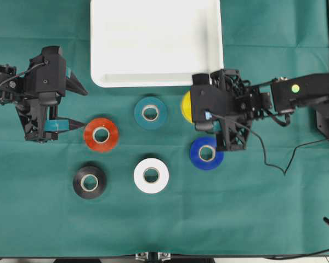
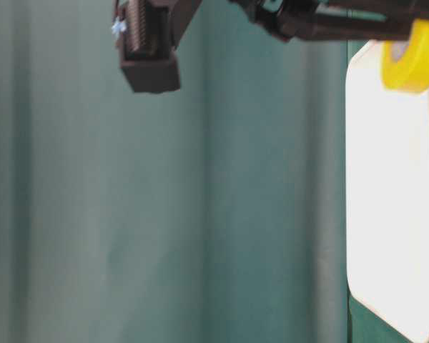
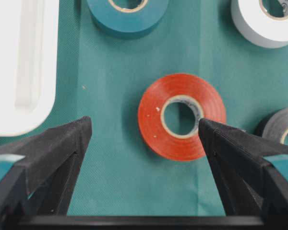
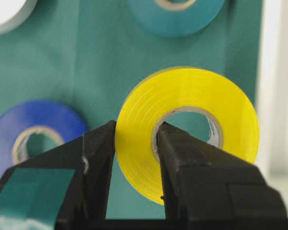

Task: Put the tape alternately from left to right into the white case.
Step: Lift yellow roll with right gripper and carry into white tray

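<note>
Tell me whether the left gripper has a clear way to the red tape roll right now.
Probably yes. The left gripper is open, and the red tape roll lies flat on the green cloth just ahead of its fingers. Nothing sits between them; the teal roll and white roll lie apart.

The green table cover (image 3: 115, 158) looks like finely woven matt cloth. The yellow roll (image 4: 192, 120) is smooth glossy plastic, same as the red roll (image 3: 182, 116). The white case (image 1: 153, 41) is smooth plastic; the gripper fingers (image 4: 206, 187) are matt black plastic.
</note>
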You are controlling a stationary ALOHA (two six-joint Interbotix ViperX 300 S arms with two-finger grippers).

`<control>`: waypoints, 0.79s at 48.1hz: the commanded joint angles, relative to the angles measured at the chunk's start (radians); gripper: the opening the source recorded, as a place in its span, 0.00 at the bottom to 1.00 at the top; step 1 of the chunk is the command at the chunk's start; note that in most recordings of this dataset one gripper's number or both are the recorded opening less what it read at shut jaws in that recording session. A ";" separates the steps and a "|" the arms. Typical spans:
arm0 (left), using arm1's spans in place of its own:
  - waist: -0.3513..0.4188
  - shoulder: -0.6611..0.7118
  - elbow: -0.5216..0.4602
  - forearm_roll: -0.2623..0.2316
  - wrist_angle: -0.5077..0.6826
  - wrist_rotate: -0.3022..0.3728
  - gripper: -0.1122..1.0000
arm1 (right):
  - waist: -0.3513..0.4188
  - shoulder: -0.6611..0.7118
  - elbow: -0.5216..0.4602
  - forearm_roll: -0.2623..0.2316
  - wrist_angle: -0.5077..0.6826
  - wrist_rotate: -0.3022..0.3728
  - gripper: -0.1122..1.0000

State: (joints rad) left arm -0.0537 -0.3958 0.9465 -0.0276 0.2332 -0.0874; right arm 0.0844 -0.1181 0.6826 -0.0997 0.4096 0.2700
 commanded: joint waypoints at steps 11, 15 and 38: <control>-0.003 -0.005 -0.020 -0.003 -0.005 0.000 0.63 | -0.126 0.041 -0.098 -0.173 -0.023 0.000 0.36; -0.003 -0.005 -0.021 -0.002 -0.005 0.000 0.63 | -0.167 0.066 -0.124 -0.213 -0.029 0.000 0.36; -0.003 -0.005 -0.023 -0.003 -0.003 0.000 0.63 | -0.371 0.242 -0.239 -0.328 -0.179 -0.003 0.36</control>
State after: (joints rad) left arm -0.0552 -0.3958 0.9465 -0.0291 0.2332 -0.0874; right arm -0.2638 0.1273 0.4755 -0.4218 0.2531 0.2684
